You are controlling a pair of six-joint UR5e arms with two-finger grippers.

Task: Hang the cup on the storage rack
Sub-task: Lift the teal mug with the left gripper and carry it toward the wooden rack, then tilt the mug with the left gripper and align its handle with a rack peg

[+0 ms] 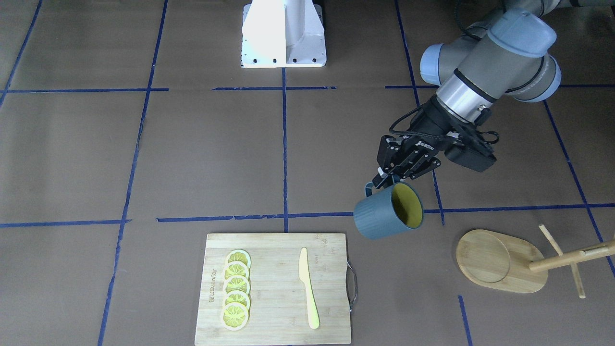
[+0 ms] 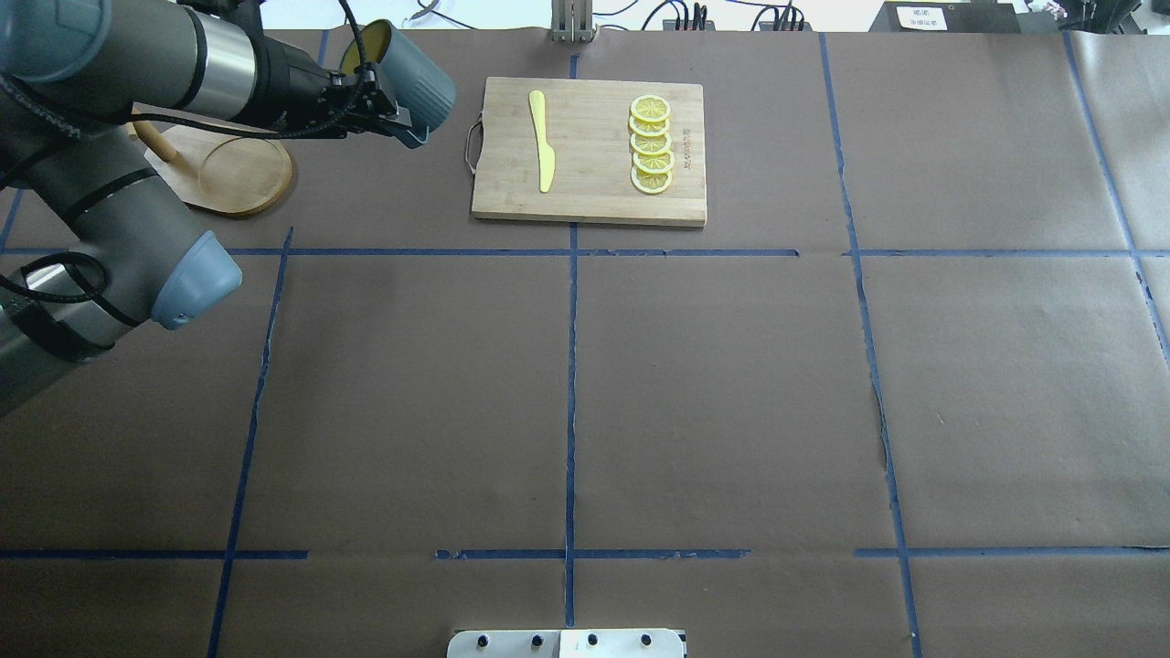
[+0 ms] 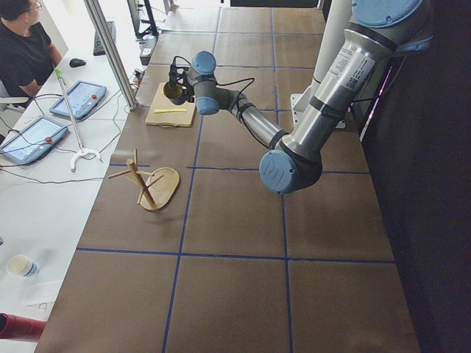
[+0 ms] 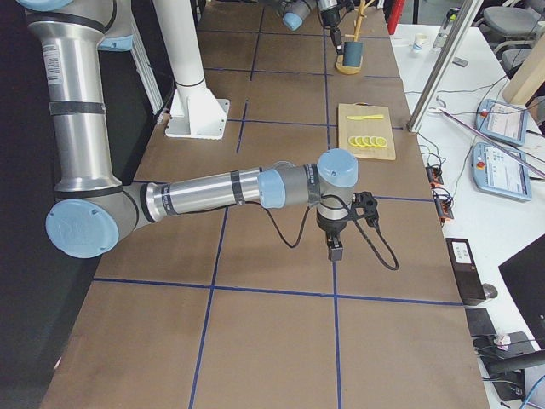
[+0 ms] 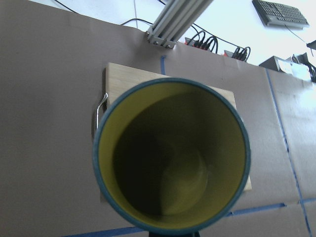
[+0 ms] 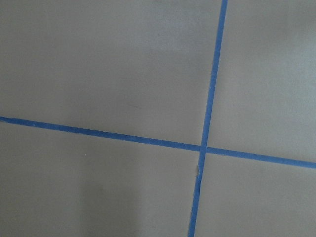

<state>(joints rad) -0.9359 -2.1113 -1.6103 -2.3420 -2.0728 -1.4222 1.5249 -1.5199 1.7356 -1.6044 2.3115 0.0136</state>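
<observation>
We see left gripper (image 1: 383, 180) clamped on handle of cup (image 1: 378, 218), cup empty. Storage rack (image 1: 482, 254) cut off at frame edge. Right gripper (image 4: 335, 248): we can't tell its opening.

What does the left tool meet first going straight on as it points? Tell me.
Gripping the cup, the left tool points toward the cutting board. The cup it carries would probably reach that board's wire-handle end first, though depth is unclear.
</observation>
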